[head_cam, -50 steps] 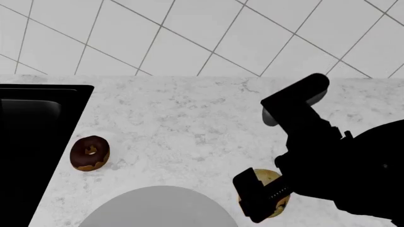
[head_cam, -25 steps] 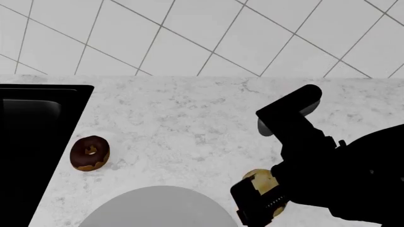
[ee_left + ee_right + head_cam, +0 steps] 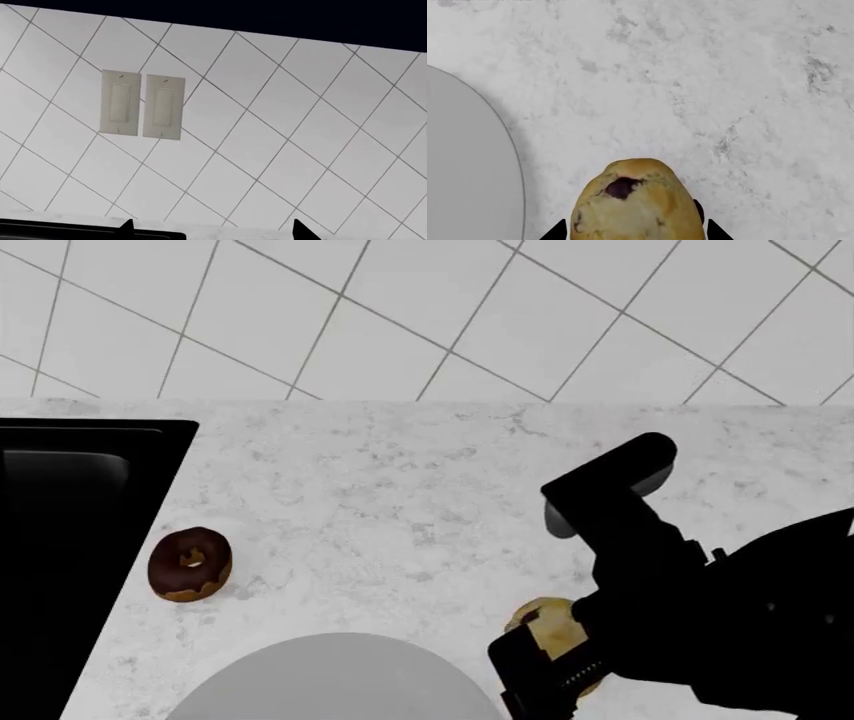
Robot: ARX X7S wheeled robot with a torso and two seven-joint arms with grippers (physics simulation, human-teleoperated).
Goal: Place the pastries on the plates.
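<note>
You have a golden-yellow muffin (image 3: pixel 637 202) with a dark berry spot, a chocolate-brown glazed donut (image 3: pixel 190 563) with a tan underside, and a plain light grey plate (image 3: pixel 334 680). Your surface (image 3: pixel 387 500) is white marble with grey veining, the sink (image 3: pixel 74 540) black, the wall tiles (image 3: pixel 267 150) white with grey diagonal grout, the switch plates (image 3: pixel 141 105) cream

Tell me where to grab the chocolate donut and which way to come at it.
Grip the donut across its outer rim, coming straight down from above. It lies flat on the counter with its hole up and open space all round, so the fingers could likely close on opposite sides. The left hand is probably nearer; it sits close to the sink.
</note>
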